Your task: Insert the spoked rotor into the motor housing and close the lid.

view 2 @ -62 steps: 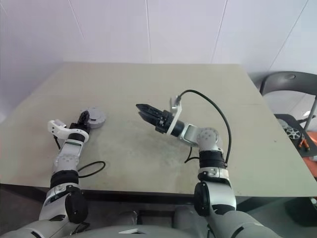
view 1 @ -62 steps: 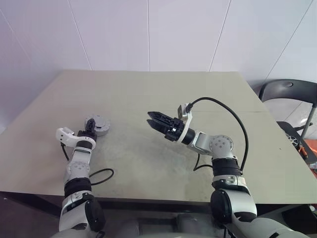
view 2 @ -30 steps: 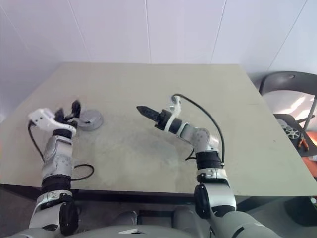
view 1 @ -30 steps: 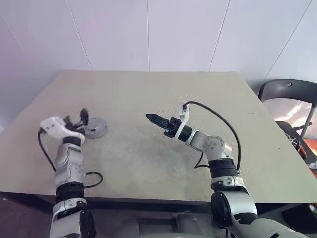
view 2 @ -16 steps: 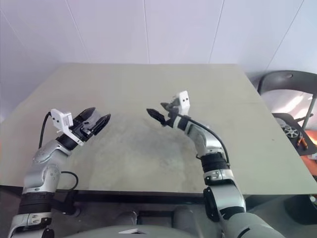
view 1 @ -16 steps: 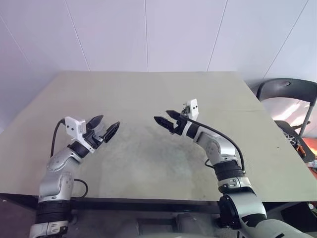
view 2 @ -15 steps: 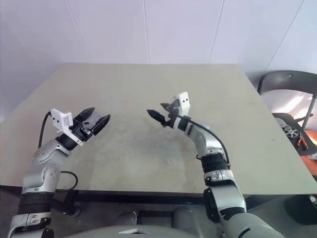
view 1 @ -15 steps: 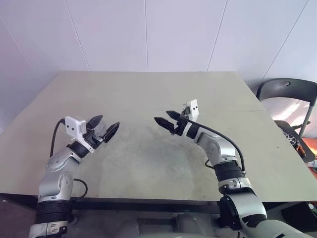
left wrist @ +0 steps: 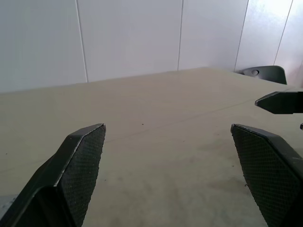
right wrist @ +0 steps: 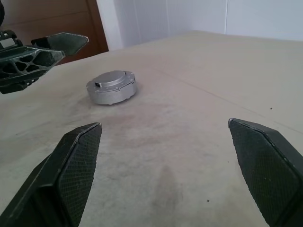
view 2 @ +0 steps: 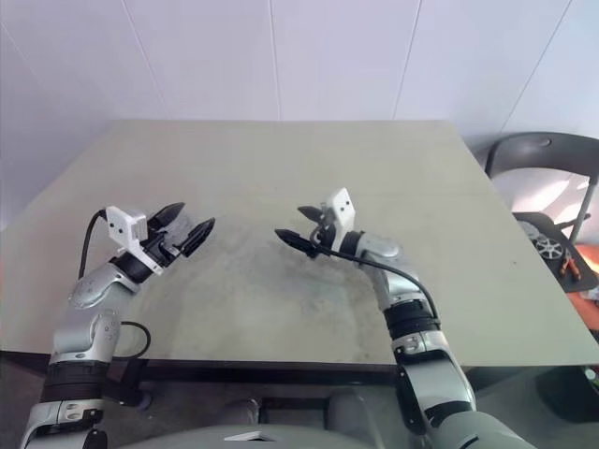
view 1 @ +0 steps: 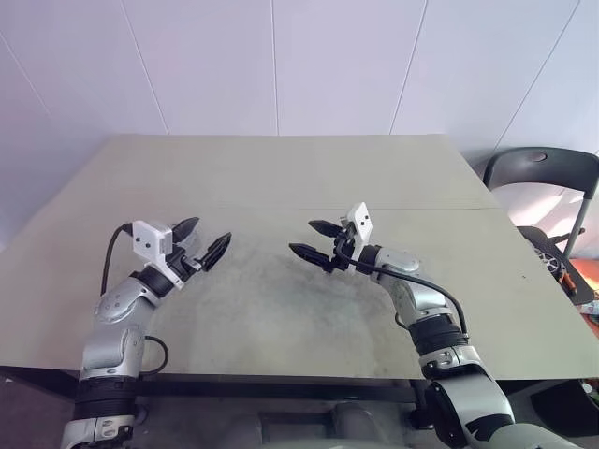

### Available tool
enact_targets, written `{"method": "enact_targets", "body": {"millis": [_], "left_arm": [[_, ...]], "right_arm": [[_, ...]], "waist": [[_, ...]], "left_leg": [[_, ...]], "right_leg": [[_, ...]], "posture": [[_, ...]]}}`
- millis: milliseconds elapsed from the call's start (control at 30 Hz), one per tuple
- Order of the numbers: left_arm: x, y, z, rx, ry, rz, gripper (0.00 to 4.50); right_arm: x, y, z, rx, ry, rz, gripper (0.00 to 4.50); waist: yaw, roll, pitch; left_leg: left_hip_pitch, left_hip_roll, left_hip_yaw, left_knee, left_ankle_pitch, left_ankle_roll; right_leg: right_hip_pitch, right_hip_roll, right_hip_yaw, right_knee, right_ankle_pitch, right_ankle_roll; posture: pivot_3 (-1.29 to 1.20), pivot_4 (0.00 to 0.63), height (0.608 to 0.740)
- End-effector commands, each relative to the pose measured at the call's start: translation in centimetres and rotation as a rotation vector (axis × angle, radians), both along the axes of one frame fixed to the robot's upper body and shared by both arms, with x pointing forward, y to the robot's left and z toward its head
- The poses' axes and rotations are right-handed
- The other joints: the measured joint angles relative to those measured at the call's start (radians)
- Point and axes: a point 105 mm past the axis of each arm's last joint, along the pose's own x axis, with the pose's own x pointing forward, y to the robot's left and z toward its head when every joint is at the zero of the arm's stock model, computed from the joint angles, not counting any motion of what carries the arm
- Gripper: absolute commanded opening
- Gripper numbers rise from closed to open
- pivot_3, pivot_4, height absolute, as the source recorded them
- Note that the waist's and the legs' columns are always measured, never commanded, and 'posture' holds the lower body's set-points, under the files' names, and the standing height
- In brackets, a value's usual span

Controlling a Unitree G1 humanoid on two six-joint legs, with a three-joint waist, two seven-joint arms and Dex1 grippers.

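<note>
You had a beige table (view 1: 281, 178), a black chair (view 1: 547, 178) at 3 o'clock, and white wall panels (view 1: 281, 65) at 12.

Both arms are reaching forward, raised — the left black two-fingered gripper (view 1: 206, 241) and the right black two-fingered gripper (view 1: 314, 239) are facing each other, fingers spread wide, holding nothing.

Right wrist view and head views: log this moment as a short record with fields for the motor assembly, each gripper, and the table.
motor assembly: closed silvery round unit, resting on the table, nothing touching it
left gripper: open, empty, raised above the table
right gripper: open, empty, raised, pointing toward the left gripper
table: beige top
background: dark chair beside the table
</note>
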Motion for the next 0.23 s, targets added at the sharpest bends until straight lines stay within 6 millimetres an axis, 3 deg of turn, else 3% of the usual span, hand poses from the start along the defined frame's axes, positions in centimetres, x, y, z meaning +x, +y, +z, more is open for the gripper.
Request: {"method": "enact_targets", "body": {"millis": [33,233], "left_arm": [[0.34,-0.52,2.56,0.009,-0.086,-0.028,4.50],[0.39,-1.04,2.30,0.022,-0.074,-0.055,4.50]], "right_arm": [[0.65,0.03,1.61,0.014,-0.066,-0.021,4.49],[1.05,-0.31,1.64,0.000,-0.080,-0.049,4.49]], "waist": [[0.000,0.000,0.000],[0.000,0.000,0.000]], "left_leg": [[0.000,0.000,0.000,0.000,0.000,0.000],[0.000,0.000,0.000,0.000,0.000,0.000]], "right_leg": [[0.000,0.000,0.000,0.000,0.000,0.000],[0.000,0.000,0.000,0.000,0.000,0.000]], "posture": [[0.00,0.000,0.740],[0.00,0.000,0.740]]}}
